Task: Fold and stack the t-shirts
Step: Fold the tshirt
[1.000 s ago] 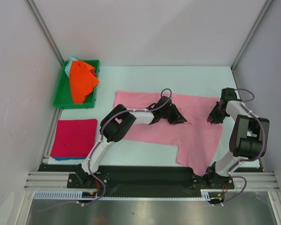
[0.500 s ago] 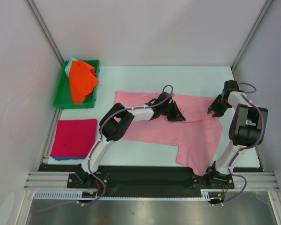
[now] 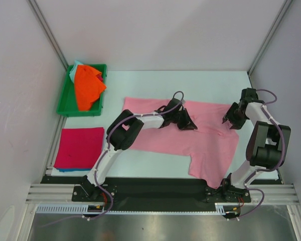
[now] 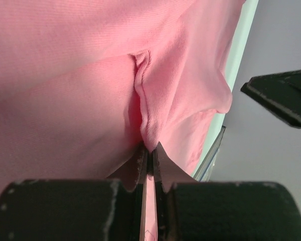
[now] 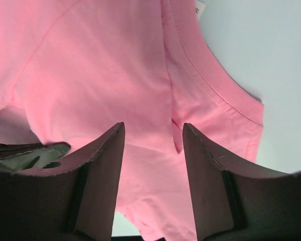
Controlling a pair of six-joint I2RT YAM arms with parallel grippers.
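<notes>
Your left gripper (image 3: 186, 122) is clamped tight on the pink shirt (image 3: 215, 145) near the middle of its far half. The left wrist view shows the jaws closed with only a thin ridge of cloth between them. Your right gripper (image 3: 230, 121) sits over the shirt's right side with its jaws wide apart and nothing in them. Its fingers (image 5: 98, 175) straddle a crease just beside a stitched hem. The shirt lies spread on the table (image 3: 140, 83), centre to right, with 1 flap trailing toward the near edge by the right arm's base.

The likeliest trouble is that thin pinch. If it holds just 1 layer, a lift will probably peel the layers apart or let the cloth slide out. Pulling with the left alone, before the right has any hold, would likely drag the shirt into a bunch instead of a clean fold.

Watch the right closing too. It is near the hem, so it may catch only the edge, or close on the crease and set a wrinkle into the fold.

The near flap could snag on the right arm's base if you sweep that way. The folded red shirt (image 3: 80, 145) that you stack on is well apart at the left, so a weak grip risks dropping the shirt on the way over.
</notes>
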